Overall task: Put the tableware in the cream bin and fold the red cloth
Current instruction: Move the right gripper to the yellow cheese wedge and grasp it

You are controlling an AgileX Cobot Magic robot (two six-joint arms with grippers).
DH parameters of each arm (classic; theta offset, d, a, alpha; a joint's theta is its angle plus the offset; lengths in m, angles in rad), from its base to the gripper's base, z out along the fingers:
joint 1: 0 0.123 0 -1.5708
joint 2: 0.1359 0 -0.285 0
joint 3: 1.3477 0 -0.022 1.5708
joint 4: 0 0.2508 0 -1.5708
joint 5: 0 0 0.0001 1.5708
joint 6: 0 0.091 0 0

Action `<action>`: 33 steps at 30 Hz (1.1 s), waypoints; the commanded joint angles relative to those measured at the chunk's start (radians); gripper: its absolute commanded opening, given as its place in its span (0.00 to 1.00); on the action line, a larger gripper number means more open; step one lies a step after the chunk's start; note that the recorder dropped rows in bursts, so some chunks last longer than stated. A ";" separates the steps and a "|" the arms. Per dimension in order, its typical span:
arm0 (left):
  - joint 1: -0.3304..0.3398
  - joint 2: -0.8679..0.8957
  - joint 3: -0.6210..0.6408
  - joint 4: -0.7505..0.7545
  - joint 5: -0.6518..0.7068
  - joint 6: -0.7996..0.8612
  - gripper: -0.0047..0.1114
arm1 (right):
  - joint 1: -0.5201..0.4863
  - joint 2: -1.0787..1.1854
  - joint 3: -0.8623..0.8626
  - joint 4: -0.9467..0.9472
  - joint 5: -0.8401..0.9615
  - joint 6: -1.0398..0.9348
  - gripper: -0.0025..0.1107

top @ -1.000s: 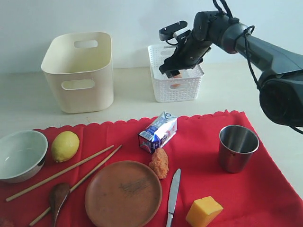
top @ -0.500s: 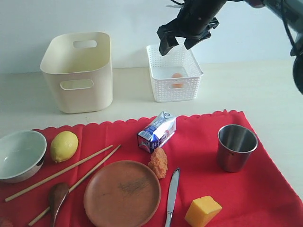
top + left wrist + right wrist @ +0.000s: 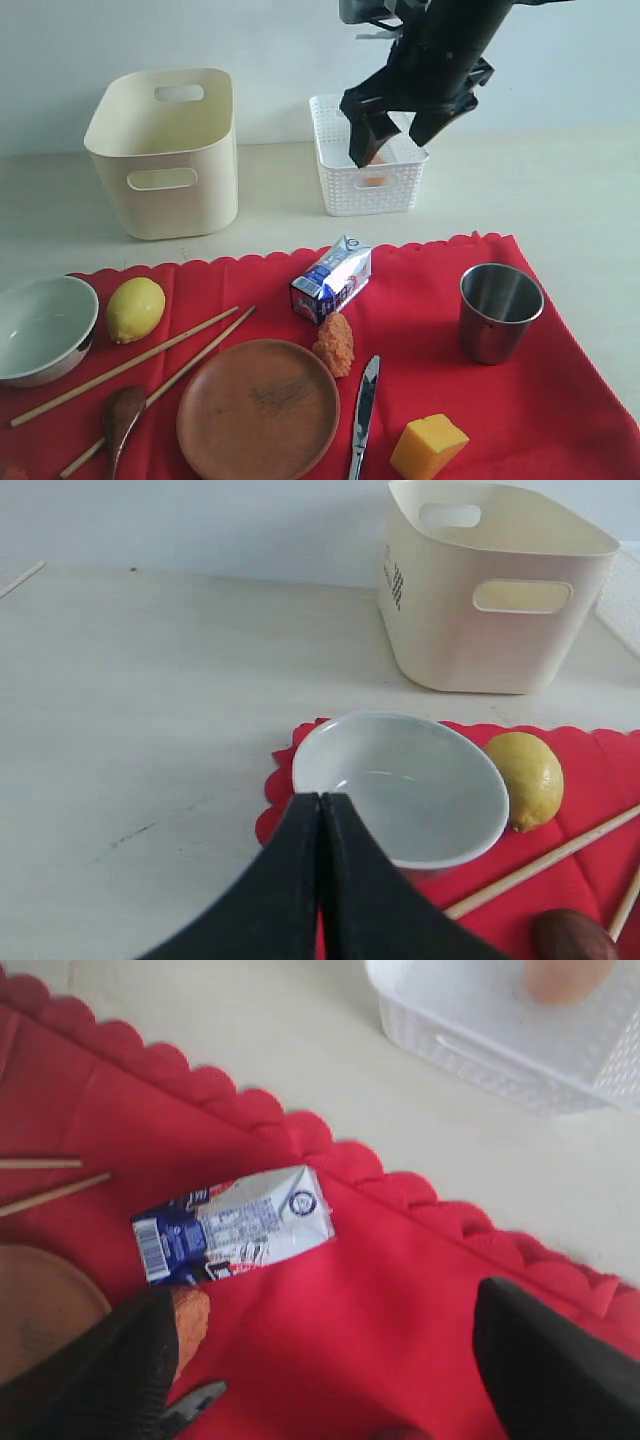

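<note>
The red cloth (image 3: 420,330) covers the near table and carries the white bowl (image 3: 40,328), two chopsticks (image 3: 130,365), wooden spoon (image 3: 122,415), brown plate (image 3: 258,408), knife (image 3: 364,405) and steel cup (image 3: 500,310). The cream bin (image 3: 165,150) stands behind it on the left. My right gripper (image 3: 392,148) hangs open and empty in the air in front of the white basket; its wrist view looks down on the red cloth (image 3: 380,1300) between the fingers (image 3: 130,1360). My left gripper (image 3: 320,800) is shut and empty, just short of the white bowl (image 3: 400,780).
A white lattice basket (image 3: 345,185) holds an egg (image 3: 565,978). On the cloth lie a lemon (image 3: 135,308), a milk carton (image 3: 332,280), an orange lump (image 3: 336,345) and cheese (image 3: 428,447). In the left wrist view, the cream bin (image 3: 490,590) stands beyond the lemon (image 3: 525,778).
My right gripper left the egg in the white basket, rose out open, and has now come forward toward the cloth. The left gripper's earlier position is not shown.
</note>
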 commanded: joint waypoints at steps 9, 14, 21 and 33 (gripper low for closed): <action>0.000 0.004 -0.005 0.005 -0.010 -0.001 0.04 | 0.088 -0.385 0.613 0.013 -0.278 -0.102 0.69; 0.000 0.004 -0.005 0.005 -0.010 -0.001 0.04 | 0.177 -0.462 0.704 0.009 -0.249 -0.089 0.69; 0.000 0.004 -0.005 0.005 -0.010 -0.001 0.04 | 0.302 -0.466 0.859 -0.085 -0.294 0.008 0.69; 0.000 0.004 -0.005 0.005 -0.010 -0.001 0.04 | 0.349 -0.405 0.972 -0.139 -0.441 0.107 0.69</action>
